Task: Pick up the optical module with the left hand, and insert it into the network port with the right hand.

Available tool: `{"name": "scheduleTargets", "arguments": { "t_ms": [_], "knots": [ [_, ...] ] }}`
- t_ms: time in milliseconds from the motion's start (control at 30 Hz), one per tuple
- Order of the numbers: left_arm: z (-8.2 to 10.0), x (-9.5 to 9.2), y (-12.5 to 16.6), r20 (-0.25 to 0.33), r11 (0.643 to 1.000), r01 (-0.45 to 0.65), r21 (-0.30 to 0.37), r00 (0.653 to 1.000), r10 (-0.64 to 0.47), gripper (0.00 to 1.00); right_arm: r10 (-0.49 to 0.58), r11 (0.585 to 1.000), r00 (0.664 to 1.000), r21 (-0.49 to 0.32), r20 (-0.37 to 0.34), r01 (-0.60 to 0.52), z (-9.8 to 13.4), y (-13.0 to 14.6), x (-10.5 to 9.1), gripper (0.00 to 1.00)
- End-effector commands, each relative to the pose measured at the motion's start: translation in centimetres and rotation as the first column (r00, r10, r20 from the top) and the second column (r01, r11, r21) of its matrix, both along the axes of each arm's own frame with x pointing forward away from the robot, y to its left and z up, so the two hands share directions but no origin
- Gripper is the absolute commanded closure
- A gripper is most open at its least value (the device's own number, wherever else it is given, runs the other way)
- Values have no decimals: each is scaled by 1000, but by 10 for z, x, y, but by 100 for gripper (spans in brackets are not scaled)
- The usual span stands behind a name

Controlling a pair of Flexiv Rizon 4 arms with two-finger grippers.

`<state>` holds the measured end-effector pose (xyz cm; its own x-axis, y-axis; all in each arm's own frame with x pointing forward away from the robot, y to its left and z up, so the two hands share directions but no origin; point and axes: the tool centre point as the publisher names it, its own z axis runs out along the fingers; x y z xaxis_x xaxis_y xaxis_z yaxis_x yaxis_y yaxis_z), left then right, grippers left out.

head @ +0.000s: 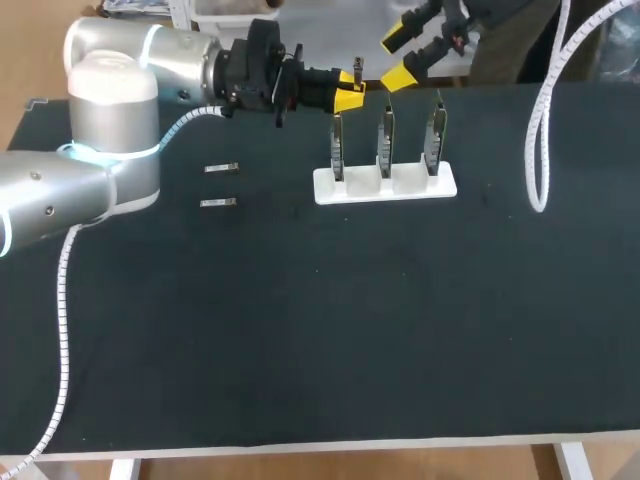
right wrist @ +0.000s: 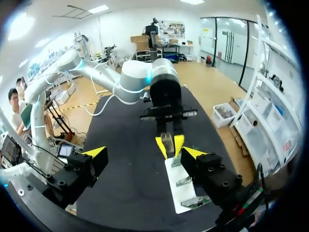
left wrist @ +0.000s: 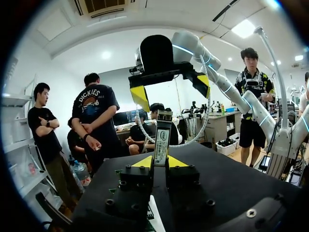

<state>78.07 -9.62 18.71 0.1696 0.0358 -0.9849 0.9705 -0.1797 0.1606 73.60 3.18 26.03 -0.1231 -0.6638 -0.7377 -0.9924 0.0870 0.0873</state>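
Left of the white holder (head: pixel 385 186), 2 spare modules (head: pixel 219 169) are seen lying flat on the bench (head: pixel 320 330), well apart from it. Near the holder's left end, the left pincer (head: pixel 348 88) is clamped on the optical module (left wrist: pixel 161 140), whose far part is kept clear of the fingertips, presumably so that it can be taken over. Beyond the holder, the right pincer (head: pixel 397 58) is held wide apart, facing the module. The holder's 3 port boards (head: pixel 385 140) are seen edge-on, so their openings cannot be made out. The module's near end is hidden between the fingers.

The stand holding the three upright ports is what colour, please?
The stand is white; the head view shows it best.
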Motion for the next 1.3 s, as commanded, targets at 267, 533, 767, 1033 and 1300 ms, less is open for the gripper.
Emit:
{"name": "scheduleTargets", "arguments": {
  "t_ms": [267, 533, 767, 1033, 1300],
  "knots": [
    [0, 3, -1, 0, 1000, 6, 2, 1000, -6, 100, 33, 999, 997, 27, 63, -35, 3, 6, -10, 0],
    [0, 3, -1, 0, 1000, 6, 2, 1000, -6, 100, 63, 995, 993, 67, 100, -69, -10, 4, 3, 0],
    [0, 3, -1, 0, 1000, 6, 2, 1000, -6, 100, 90, 990, 985, 92, 150, -104, -4, 12, 10, 0],
    [0, 3, -1, 0, 1000, 6, 2, 1000, -6, 100, 98, 986, 986, 121, 137, -115, -13, 20, 15, 0],
    [0, 3, -1, 0, 1000, 6, 2, 1000, -6, 100, 99, 983, 986, 138, 133, -117, -20, 25, 20, 0]
  ]
}}
